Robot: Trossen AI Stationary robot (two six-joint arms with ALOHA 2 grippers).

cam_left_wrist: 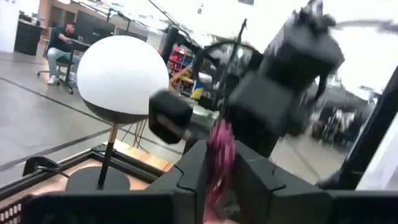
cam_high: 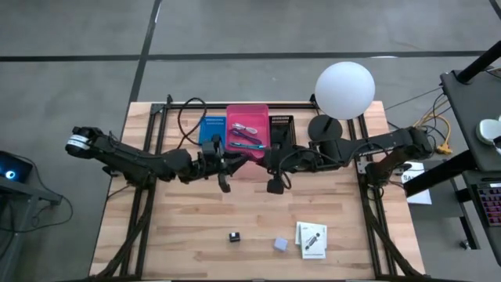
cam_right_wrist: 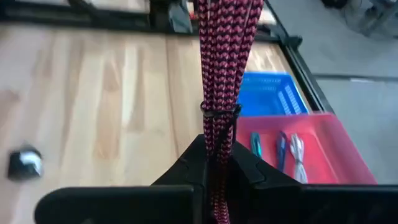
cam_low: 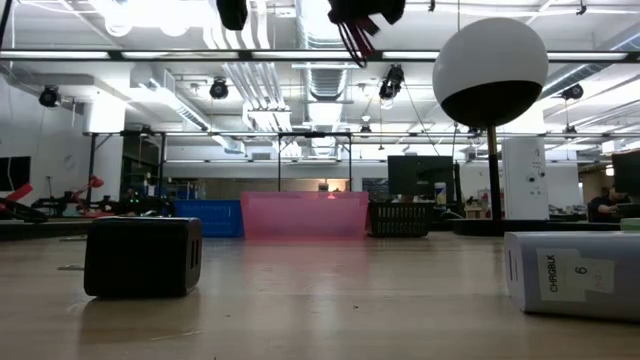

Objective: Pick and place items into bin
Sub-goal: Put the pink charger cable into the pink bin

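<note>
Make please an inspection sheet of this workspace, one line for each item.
Surface: wooden table, light planks.
Job's things: black cube, grey-blue cube and white card near the front edge; pens and a coiled white cable inside the pink bin.
Clutter: globe lamp, blue bin, black basket.
Grippers: left gripper and right gripper meet mid-table, fingers of both on the magenta strap.
Cables: black loop at the back.
Surroundings: seated person far off.

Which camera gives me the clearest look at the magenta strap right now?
The right wrist view: the magenta strap fills the middle, clamped in the right end effector. The left wrist view shows only a blurred piece between its own fingers. High and low views barely show it.
</note>
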